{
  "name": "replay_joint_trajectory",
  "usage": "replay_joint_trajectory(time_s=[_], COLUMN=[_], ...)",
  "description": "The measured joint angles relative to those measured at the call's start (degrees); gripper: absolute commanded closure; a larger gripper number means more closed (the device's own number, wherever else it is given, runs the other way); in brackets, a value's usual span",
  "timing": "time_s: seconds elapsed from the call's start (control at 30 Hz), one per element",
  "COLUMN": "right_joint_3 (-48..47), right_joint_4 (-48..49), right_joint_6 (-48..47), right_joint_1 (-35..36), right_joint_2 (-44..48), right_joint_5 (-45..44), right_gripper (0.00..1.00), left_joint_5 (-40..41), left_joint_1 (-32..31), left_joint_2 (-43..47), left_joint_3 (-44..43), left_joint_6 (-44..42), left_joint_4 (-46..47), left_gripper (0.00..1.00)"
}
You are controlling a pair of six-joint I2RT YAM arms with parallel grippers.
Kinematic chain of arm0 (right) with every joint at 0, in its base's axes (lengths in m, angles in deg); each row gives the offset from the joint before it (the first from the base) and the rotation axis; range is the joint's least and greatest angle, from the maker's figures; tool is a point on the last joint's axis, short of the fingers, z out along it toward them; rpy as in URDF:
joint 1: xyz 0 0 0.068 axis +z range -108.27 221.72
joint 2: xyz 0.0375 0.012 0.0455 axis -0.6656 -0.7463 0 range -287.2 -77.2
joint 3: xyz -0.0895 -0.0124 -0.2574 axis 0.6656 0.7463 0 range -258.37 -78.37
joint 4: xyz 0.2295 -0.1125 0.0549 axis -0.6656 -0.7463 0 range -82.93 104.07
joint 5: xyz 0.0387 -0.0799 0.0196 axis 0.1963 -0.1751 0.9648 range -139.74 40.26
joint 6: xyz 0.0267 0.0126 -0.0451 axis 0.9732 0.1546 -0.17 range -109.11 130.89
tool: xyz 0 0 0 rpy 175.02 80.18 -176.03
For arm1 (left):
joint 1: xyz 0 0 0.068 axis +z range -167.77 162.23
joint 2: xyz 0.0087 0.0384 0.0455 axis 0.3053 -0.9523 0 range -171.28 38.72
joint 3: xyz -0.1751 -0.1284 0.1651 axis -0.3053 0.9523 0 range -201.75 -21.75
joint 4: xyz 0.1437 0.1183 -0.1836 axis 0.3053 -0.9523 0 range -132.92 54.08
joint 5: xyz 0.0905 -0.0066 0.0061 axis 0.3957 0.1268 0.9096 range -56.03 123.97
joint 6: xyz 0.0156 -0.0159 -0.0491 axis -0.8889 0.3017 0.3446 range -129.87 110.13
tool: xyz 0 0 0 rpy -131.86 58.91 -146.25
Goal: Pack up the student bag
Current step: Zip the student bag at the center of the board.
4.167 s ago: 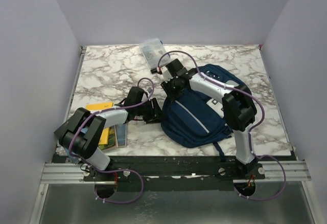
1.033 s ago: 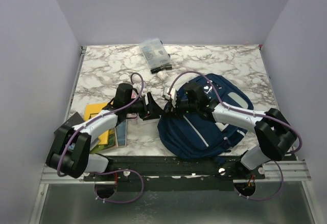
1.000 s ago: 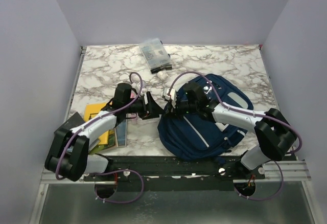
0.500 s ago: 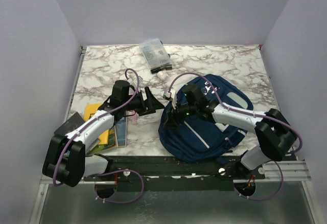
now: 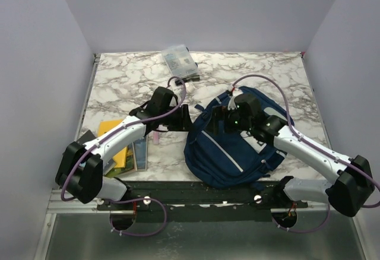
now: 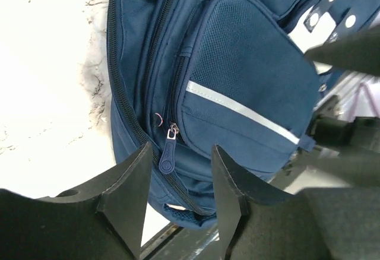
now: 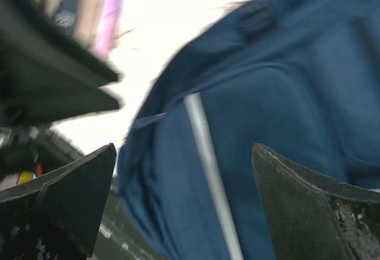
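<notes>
Finding the bag (image 5: 237, 153) flat on the marble table (image 5: 119, 82), toward the near edge and right of centre, front pockets facing up. Noted 2 arms reaching in over it, 1 from each side.

Observed left gripper (image 6: 181, 148) at the bag's left edge, low over the fabric, fingers (image 6: 127, 192) partly spread with a clear gap between them. Recorded a blue zipper pull (image 6: 167, 156) lying in that gap, nearer 1 finger, not pinched. Cannot tell whether that finger touches it. Noted a mesh-fronted pocket (image 6: 249, 64) crossed by a grey stripe (image 6: 237, 108) just beyond the fingertips.

Observed right gripper (image 7: 183, 147) above the bag's upper part, jaws spread wide, holding nothing, with only blue fabric below. Wrist view blurred.

Seen elsewhere on the table:
- clear pouch (image 5: 180, 61) at the far edge, well apart from the bag
- stack of books (image 5: 119, 147), yellow cover on top, at the near left beside the left arm
- thin pink item (image 5: 155, 135) between books and bag, kind not discernible
</notes>
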Motion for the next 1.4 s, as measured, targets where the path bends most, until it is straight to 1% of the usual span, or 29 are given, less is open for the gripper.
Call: replay_joint_trajectory(time_s=[0.03,0.1,0.23,0.3,0.37,0.43,0.5,0.6,0.67,0.73,0.8,0.87,1.03,1.1,1.17,1.3,1.37,1.4], right_joint_3=[-0.92,-1.25,-0.26,-0.22,-0.24,-0.26,-0.26,-0.26,-0.52,-1.14,-1.75,-2.78,-4.85,-5.18,-5.20,-5.20,-5.20,-5.20], right_joint_4=[-2.38,-5.75,-9.46,-10.21,-10.27,-10.45,-10.62,-10.64,-10.69,-10.88,-10.99,-11.54,-11.91,-11.96,-12.24,-12.66,-12.63,-12.55], right_joint_6=[1.53,3.98,5.99,5.92,5.62,5.20,4.85,4.57,4.28,3.78,3.26,2.64,1.86,1.64,1.46,1.46,1.73,1.86], right_joint_1=[-1.53,-5.29,-13.73,-16.87,-19.04,-19.63,-19.67,-19.67,-19.67,-19.67,-19.67,-19.67,-19.67,-19.67,-19.67,-19.67,-19.45,-19.08], right_joint_2=[-0.44,-0.68,-0.52,-0.79,-1.66,-3.32,-5.01,-6.08,-6.32,-6.58,-6.64,-6.67,-7.50,-8.02,-8.28,-8.33,-8.33,-8.31], right_joint_5=[-2.45,-5.77,-7.80,-7.67,-7.02,-6.05,-4.76,-2.23,-0.85,-0.13,-0.07,-0.07,0.09,0.24,0.63,1.70,1.97,2.12], right_gripper=[0.00,0.00,0.00,0.00,0.00,0.00,0.00,0.00,0.00,0.00,0.00,0.00,0.00,0.00,0.00,0.03,0.04,0.04], left_joint_5=[1.88,5.07,10.40,12.33,14.27,16.31,18.05,20.50,21.55,22.34,22.88,23.50,25.33,25.53,25.59,25.64,25.73,25.77], left_joint_1=[-1.18,-3.69,-8.00,-9.62,-11.45,-13.35,-14.86,-16.41,-16.94,-17.27,-17.64,-18.18,-18.86,-18.93,-19.02,-19.26,-19.30,-19.28], left_joint_2=[-0.04,-0.11,-3.10,-4.81,-6.45,-7.56,-8.24,-9.25,-10.03,-10.78,-11.17,-11.21,-11.21,-11.17,-11.06,-10.73,-10.23,-9.99], left_joint_3=[-0.90,-2.21,-5.11,-5.79,-5.95,-5.97,-5.99,-6.32,-6.56,-6.71,-6.73,-6.73,-6.73,-6.58,-6.51,-6.49,-6.03,-5.84], left_joint_6=[-1.20,-3.32,-7.26,-8.46,-9.70,-11.19,-12.37,-13.90,-14.38,-14.75,-14.99,-15.10,-15.32,-15.30,-15.28,-15.02,-14.40,-13.99], left_joint_4=[-1.11,-2.84,-6.12,-7.13,-8.20,-8.83,-9.07,-9.07,-9.05,-9.01,-8.96,-8.92,-8.92,-8.83,-8.76,-8.74,-8.57,-8.50], left_gripper=[0.44,0.37,0.38,0.42,0.44,0.48,0.49,0.55,0.61,0.64,0.63,0.60,0.59,0.60,0.65,0.82,0.85,0.85])
